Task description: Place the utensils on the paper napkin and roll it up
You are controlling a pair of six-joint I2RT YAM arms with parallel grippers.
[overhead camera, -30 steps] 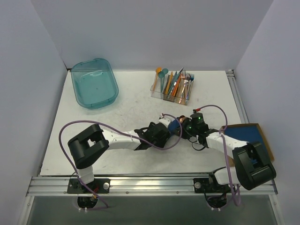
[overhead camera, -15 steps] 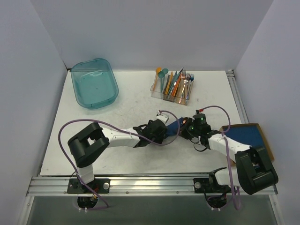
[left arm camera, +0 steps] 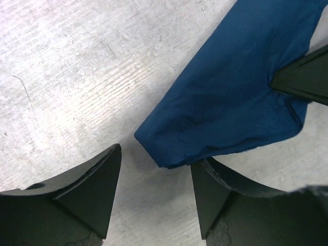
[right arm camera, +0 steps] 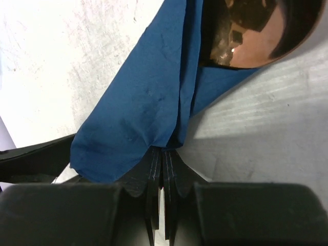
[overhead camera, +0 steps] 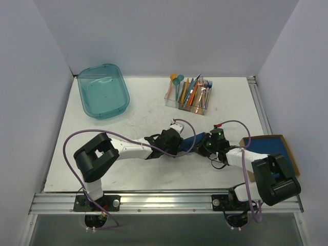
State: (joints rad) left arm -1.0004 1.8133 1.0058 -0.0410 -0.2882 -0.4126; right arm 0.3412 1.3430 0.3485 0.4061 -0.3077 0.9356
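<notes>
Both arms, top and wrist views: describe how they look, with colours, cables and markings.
The left arm and right arm match: white links, black joints, and a big blocky black shoulder housing. A purple cable loops along each. A green light glows near the right wrist. The fingers are matte black wedges.

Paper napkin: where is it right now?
Top view, just right of centre on the table: the paper napkin lies between the two grippers, the right gripper pinching one edge and the open left gripper at its other end.

napkin [overhead camera: 193, 140] 1 | copper spoon [right arm camera: 251, 31] 1 | teal tub [overhead camera: 102, 92] 1
</notes>
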